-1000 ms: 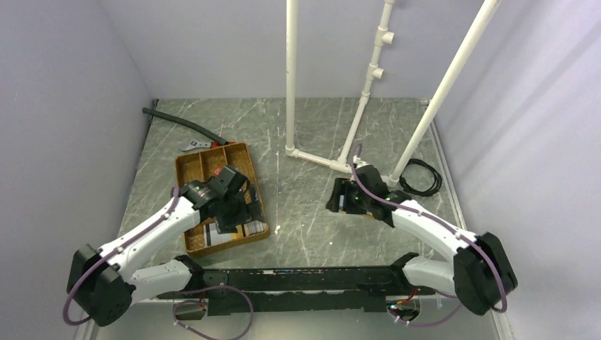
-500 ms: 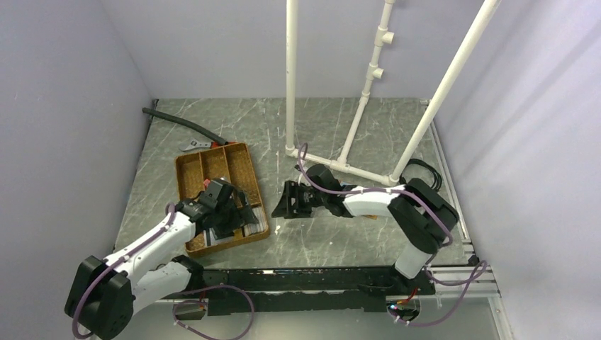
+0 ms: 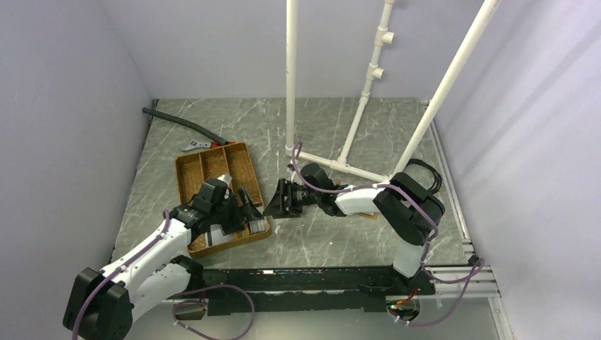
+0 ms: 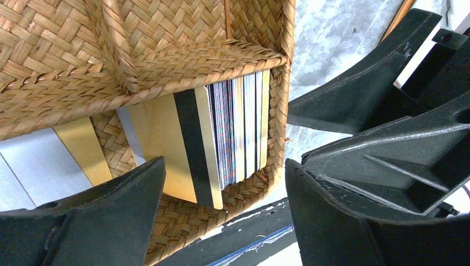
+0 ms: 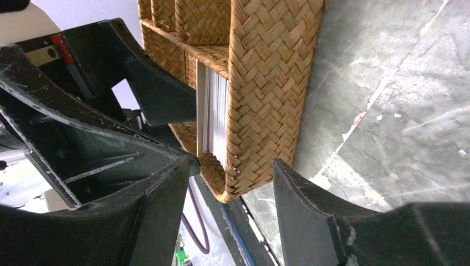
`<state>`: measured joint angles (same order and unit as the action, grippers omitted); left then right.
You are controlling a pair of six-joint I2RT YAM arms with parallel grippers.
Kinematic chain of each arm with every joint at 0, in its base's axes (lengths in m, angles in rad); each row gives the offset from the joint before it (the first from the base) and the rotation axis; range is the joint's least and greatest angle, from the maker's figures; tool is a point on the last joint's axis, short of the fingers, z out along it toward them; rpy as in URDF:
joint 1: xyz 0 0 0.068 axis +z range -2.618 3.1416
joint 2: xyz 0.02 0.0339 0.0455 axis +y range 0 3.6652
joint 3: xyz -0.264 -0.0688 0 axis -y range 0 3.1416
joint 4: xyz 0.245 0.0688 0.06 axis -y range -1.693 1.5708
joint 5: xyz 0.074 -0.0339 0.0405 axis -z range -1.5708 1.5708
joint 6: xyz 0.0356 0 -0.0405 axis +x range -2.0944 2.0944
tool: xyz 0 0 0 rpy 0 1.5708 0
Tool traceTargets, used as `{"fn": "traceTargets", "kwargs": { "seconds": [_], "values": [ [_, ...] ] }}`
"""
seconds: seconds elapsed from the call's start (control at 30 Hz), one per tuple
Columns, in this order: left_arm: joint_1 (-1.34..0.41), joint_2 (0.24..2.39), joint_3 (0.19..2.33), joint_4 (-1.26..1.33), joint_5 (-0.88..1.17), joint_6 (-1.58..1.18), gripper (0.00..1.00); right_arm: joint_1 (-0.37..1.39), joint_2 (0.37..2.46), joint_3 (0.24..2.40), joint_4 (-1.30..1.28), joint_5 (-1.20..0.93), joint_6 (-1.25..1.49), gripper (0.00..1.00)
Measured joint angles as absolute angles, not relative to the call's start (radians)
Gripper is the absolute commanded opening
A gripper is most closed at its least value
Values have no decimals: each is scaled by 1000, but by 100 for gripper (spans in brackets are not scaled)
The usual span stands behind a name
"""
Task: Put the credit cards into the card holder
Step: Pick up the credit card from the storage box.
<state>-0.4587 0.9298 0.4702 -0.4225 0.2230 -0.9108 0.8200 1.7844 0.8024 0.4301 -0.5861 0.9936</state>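
Note:
The credit cards (image 4: 238, 127) stand on edge as a stack in the near-right compartment of the brown woven tray (image 3: 212, 164). A gold card with a black stripe (image 4: 166, 149) and a grey card (image 4: 39, 166) lie beside them. The cards also show in the top view (image 3: 237, 230) and the right wrist view (image 5: 216, 116). My left gripper (image 3: 244, 207) is open and empty just above the cards (image 4: 221, 221). My right gripper (image 3: 276, 202) is open and empty, its jaws just outside the tray's right wall (image 5: 233, 221). A small orange-tan bit under my right forearm (image 3: 366, 214) may be the card holder.
A white pipe frame (image 3: 291, 78) stands on the table behind the right arm. A black hose (image 3: 181, 122) and a metal tool (image 3: 193, 146) lie behind the tray. A black cable coil (image 3: 424, 173) lies at the right. A black rail (image 3: 298, 278) runs along the near edge.
My right arm has swung left from the table's right part to the tray's right wall. My left gripper has shifted nearer and lower over the card compartment.

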Motion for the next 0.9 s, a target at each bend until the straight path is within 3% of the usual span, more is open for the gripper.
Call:
{"fn": "traceTargets", "kwargs": {
  "seconds": [0.07, 0.33, 0.53, 0.7, 0.9],
  "values": [
    [-459, 930, 470, -424, 227, -909, 70, 824, 1790, 807, 438, -587, 999, 58],
    [-459, 934, 470, -434, 232, -902, 44, 835, 1799, 812, 446, -588, 1007, 58],
    [-459, 935, 482, -461, 228, -889, 16, 836, 1799, 812, 446, -588, 1007, 57],
    [-458, 920, 517, -540, 196, -873, 3, 836, 1799, 812, 443, -585, 1005, 57],
    [-457, 904, 572, -659, 168, -868, 0, 835, 1797, 818, 391, -570, 971, 57]
  ]
}}
